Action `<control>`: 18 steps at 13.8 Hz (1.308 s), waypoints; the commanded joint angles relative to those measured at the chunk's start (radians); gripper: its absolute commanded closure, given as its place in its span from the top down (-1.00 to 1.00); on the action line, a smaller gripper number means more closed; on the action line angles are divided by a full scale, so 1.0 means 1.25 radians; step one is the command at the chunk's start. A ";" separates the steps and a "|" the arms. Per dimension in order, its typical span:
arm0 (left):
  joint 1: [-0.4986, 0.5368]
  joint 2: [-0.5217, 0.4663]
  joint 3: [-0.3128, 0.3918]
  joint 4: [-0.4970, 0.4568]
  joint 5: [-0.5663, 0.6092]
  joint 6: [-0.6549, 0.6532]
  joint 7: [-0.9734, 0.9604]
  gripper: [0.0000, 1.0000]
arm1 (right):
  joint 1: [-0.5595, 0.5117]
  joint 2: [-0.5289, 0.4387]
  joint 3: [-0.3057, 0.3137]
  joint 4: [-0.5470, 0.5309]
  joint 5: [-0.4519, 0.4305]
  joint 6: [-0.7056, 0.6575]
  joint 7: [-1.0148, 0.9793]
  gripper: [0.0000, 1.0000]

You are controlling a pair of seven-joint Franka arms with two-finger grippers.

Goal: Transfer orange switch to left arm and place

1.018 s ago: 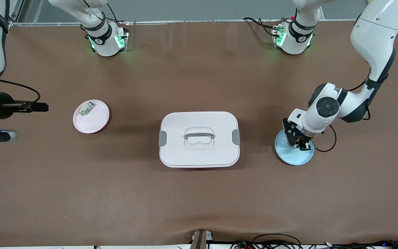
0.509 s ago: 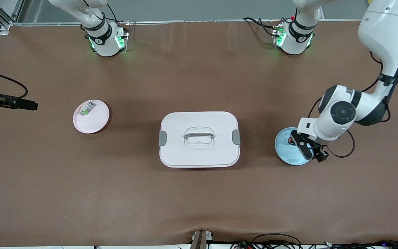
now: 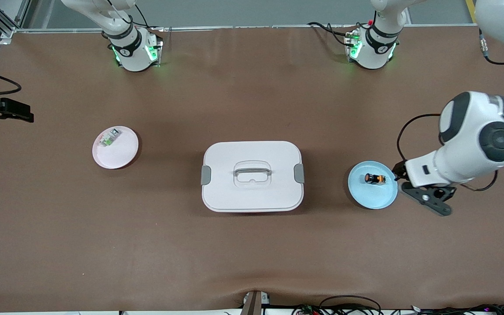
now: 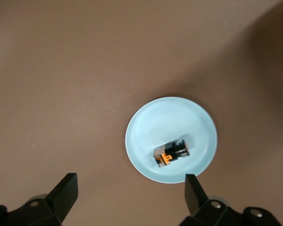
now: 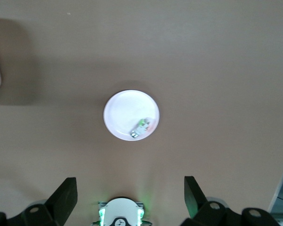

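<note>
Lying on its side in a round pale-blue plate point(image 3: 372, 197), the tiny black push-button switch with the orange cap point(image 3: 374, 178) has its long axis along the length of the brown worktop point(image 3: 252, 253), its black round end toward the large white lidded plastic box point(image 3: 252, 176) and its orange-marked end away from it. That box, with a grey handle and grey side clips, sits mid-worktop; the plate lies near it toward the left arm's end. The left end effector point(image 3: 427, 199) hangs released, fingers point(image 4: 194, 192) spread wide, just beside the plate and farther from the box. The right end effector point(image 5: 129, 197) is released too, fingers apart, high over a round pink-white plate point(image 3: 123, 153) carrying a small green-and-silver clear part point(image 3: 109, 138), near the box toward the right arm's end.
</note>
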 commanded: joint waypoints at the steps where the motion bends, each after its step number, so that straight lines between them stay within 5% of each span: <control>1: 0.006 -0.012 -0.006 0.080 -0.050 -0.093 -0.161 1.00 | -0.044 -0.012 0.006 -0.003 0.039 -0.004 -0.095 1.00; 7: 0.006 -0.116 0.027 0.106 -0.158 -0.174 -0.339 1.00 | -0.040 -0.012 0.003 -0.003 0.021 -0.005 -0.118 1.00; 12: -0.234 -0.225 0.302 0.102 -0.161 -0.287 -0.328 1.00 | -0.042 -0.034 0.007 -0.004 0.023 -0.002 -0.138 1.00; 16: -0.358 -0.294 0.451 0.096 -0.183 -0.356 -0.326 1.00 | -0.037 -0.041 0.008 -0.012 0.034 0.014 -0.139 1.00; 18: -0.389 -0.326 0.472 0.073 -0.183 -0.371 -0.327 1.00 | -0.030 -0.045 0.008 -0.014 0.035 0.021 -0.139 1.00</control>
